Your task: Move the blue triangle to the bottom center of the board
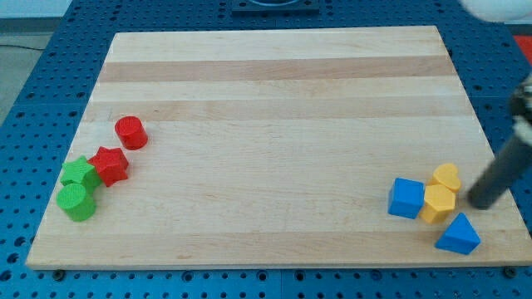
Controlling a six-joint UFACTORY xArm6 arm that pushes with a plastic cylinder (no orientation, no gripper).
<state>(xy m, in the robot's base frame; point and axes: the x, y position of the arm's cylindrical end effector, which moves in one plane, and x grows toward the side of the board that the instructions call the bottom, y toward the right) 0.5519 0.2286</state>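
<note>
The blue triangle [458,235] lies at the board's bottom right corner. My tip [480,202] is the end of a dark rod coming in from the view's right; it sits just above and to the right of the blue triangle, right of the yellow blocks, apart from them. A blue cube [406,198] lies left of a yellow block [439,203], with a second yellow block [446,177] above it.
A red cylinder [130,132], a red star-like block [109,165], a green block [79,174] and a green cylinder [76,202] cluster at the left edge of the wooden board [274,100]. Blue pegboard surrounds the board.
</note>
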